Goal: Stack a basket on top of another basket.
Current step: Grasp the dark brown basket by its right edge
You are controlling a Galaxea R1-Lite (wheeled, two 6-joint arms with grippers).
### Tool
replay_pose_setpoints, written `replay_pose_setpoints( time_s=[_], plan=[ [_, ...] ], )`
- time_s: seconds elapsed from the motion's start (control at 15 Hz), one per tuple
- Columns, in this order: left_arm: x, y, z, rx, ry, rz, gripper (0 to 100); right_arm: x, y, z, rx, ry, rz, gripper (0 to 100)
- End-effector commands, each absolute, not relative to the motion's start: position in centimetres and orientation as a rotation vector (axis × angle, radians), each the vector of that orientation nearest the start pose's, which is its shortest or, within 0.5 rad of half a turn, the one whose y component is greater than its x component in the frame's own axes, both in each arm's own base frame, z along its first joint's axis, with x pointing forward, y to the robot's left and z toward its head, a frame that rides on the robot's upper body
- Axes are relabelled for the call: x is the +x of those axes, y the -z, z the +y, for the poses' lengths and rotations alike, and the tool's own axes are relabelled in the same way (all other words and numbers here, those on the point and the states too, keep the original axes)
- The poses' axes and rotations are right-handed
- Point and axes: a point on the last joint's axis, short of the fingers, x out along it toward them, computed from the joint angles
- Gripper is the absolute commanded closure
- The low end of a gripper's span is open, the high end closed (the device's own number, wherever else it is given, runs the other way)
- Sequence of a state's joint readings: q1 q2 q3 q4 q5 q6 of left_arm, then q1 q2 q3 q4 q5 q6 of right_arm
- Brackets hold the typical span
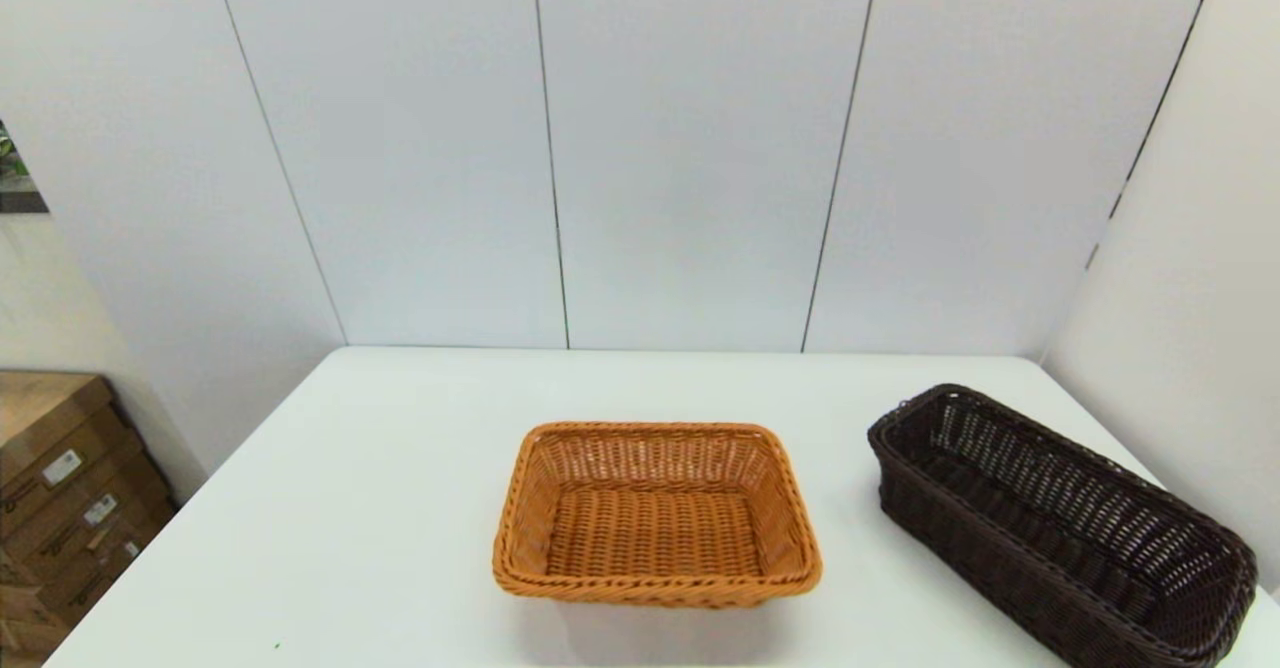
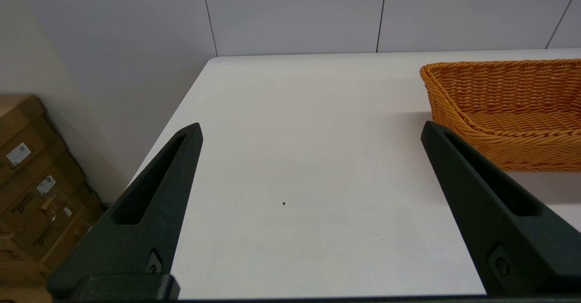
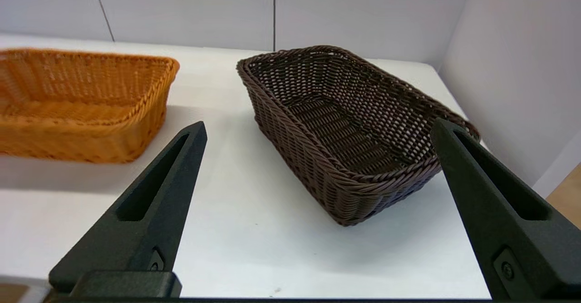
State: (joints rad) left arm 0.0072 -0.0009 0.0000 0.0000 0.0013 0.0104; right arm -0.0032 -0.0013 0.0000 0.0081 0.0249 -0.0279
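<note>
The dark brown basket [image 1: 1060, 528] lies angled at the table's right edge and stands empty; the right wrist view shows the same basket [image 3: 349, 130] just ahead of my right gripper [image 3: 317, 128], which is open and holds nothing. The orange basket [image 1: 655, 513] sits empty at the table's middle front, also seen as the orange basket [image 3: 81, 103] beside the dark one. My left gripper [image 2: 311, 128] is open over bare table, with the orange basket [image 2: 508, 108] off to its side. Neither arm shows in the head view.
The white table [image 1: 380, 508] ends at a grey panelled wall behind and a wall close on the right. Cardboard boxes [image 1: 70, 488] stand on the floor past the table's left edge.
</note>
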Motion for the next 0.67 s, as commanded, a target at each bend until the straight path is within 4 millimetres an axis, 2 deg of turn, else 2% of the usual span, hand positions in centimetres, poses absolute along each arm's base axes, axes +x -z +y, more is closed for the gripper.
replay_pose_setpoints(
  time_s=[0.07, 0.67],
  plan=[
    [-2.28, -7.5, -0.01, 0.011, -0.009, 0.0, 0, -2.29, -7.48, 0.0, 0.006, 0.005, 0.005, 0],
    [-2.28, -7.5, -0.01, 0.011, -0.009, 0.0, 0, -2.35, -7.74, 0.02, -0.031, -0.003, -0.008, 0]
  ],
)
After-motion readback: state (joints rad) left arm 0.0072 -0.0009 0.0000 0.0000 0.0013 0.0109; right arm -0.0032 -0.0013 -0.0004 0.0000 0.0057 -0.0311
